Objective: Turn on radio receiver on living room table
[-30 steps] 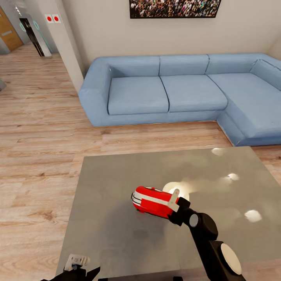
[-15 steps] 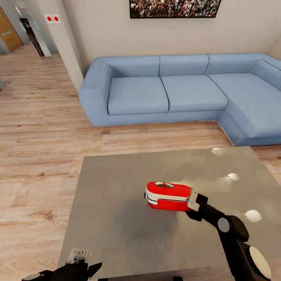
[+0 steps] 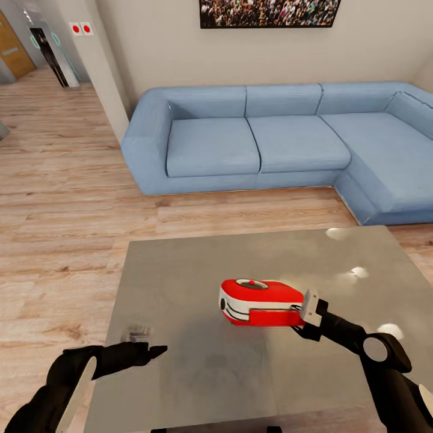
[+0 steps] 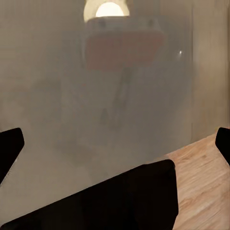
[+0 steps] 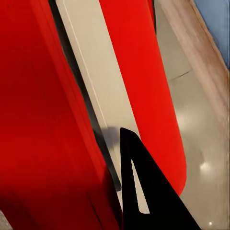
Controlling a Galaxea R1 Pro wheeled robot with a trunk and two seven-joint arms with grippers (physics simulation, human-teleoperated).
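Observation:
The red radio receiver (image 3: 261,302) with white trim sits low over the glossy grey table (image 3: 180,270), near its middle, its round dial facing up. My right gripper (image 3: 308,311) is at the radio's right end and looks shut on it. In the right wrist view the red body (image 5: 43,120) is very close, with one dark finger (image 5: 139,191) lying against its white trim. My left gripper (image 3: 146,343) hovers open above the table's front left part, well to the left of the radio. Its fingertips (image 4: 9,148) stand wide apart over the grey top (image 4: 72,96).
A blue sectional sofa (image 3: 270,144) runs along the far wall and wraps round at the right, under a framed crowd picture (image 3: 267,12). Light wood floor (image 3: 60,240) lies left of and beyond the table. A hallway opens at the far left.
The radio has gone from tilted to level with its dial up, and shifted slightly right with my right gripper. My left arm has risen and reached forward over the table's front left.

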